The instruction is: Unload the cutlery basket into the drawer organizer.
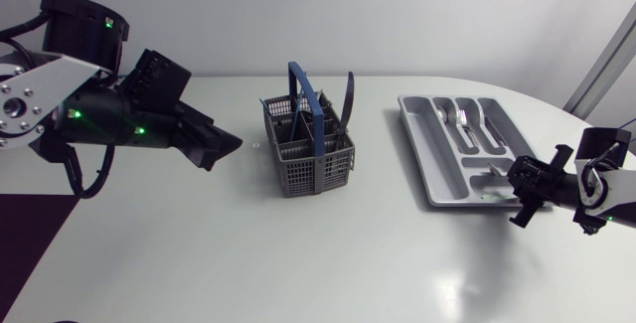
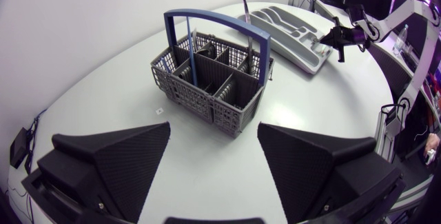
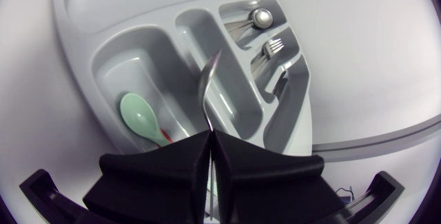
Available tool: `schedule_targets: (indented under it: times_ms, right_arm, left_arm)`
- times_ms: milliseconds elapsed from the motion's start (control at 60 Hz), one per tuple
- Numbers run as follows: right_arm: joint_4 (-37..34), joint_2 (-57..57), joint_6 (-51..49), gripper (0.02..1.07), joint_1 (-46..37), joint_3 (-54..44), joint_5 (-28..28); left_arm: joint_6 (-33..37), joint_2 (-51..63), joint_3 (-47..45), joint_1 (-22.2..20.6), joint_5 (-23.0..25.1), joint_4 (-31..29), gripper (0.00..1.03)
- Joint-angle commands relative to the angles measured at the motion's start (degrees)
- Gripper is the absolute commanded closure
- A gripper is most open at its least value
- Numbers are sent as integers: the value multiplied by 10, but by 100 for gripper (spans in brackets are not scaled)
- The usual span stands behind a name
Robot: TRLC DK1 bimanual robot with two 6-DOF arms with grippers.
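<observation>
The grey basket [image 1: 309, 152] with a blue handle stood in the middle of the frame, with 1 dark utensil [image 1: 349, 92] upright in it. The left gripper [image 1: 225, 148] hung just left of it, fingers wide apart and holding nothing. At the lower right, the right gripper [image 1: 524, 202] was clenched on a thin silver piece of cutlery [image 3: 208, 86] above the grey organizer [image 1: 425, 149], where 1 spoon [image 3: 260, 18], 1 fork [image 3: 273, 46], 1 knife and 1 green spoon [image 3: 141, 114] lay

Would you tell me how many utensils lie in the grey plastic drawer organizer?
4 visible: a metal spoon, a metal fork in the next slot, a knife in the slot beside it, a green-bowled spoon in the wide compartment. Others may be stacked beneath.
</observation>
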Motion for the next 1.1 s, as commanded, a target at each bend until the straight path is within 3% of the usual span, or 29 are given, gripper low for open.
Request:
schedule_targets:
  times_ms: [0,117,167,217,267,567,683,983,1083]
  right_arm:
    - [11,35,-51,98,-8,3,-6]
    - [29,57,-90,96,-12,1,-6]
    - [34,59,-90,85,-14,1,-6]
    - [47,56,-90,65,-16,-2,-5]
    - [58,49,-90,53,-17,-8,-4]
    - [65,-67,-66,32,-17,-54,-7]
    - [46,-114,-8,22,-14,-50,-3]
    - [-156,-237,205,21,124,-21,28]
    - [-190,-244,278,21,182,-5,39]
  left_arm:
    - [12,2,-20,4,-3,6,14]
    - [16,1,-29,5,-3,14,14]
    - [16,1,-31,6,-3,16,14]
    - [18,1,-32,9,-3,21,14]
    - [18,1,-34,12,-3,26,14]
    - [17,10,-34,26,-3,55,13]
    - [18,19,-33,34,-3,69,13]
    - [4,95,-6,40,-2,91,13]
    - [1,102,-7,38,-1,97,13]
